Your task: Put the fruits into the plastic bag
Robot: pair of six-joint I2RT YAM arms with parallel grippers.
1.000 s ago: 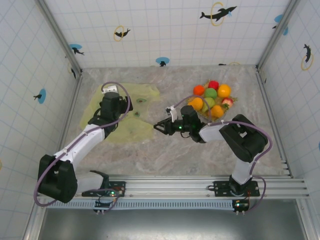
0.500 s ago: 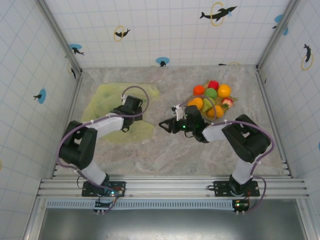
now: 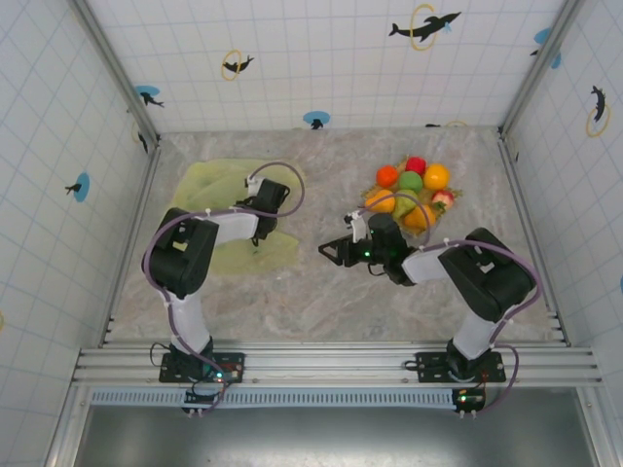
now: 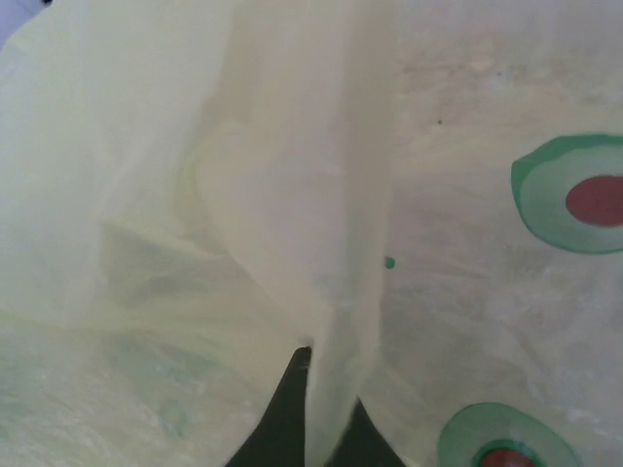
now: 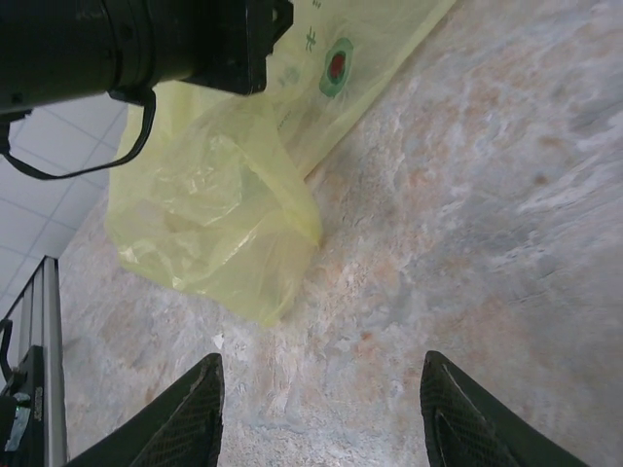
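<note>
Now left fingers (image 4: 282,428) pinch plastic bag (image 3: 209,180), long axis left-right; right fingers (image 5: 185,418) apart, empty.

Eight fruits (image 3: 411,181), one plastic bag (image 3: 219,180), two arms: left arm (image 3: 183,258), right arm (image 3: 487,272).

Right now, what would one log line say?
left gripper: shut on bag | right gripper: open, empty | fruits: piled, outside bag

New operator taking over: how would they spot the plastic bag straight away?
Look at the left half of the marbled table, across from the fruits piled on the right. The plastic bag lies spread there, a fold of it pinched in the left gripper. Unlike the small glossy fruits, it is a large, thin, crinkled yellow-green sheet.
</note>
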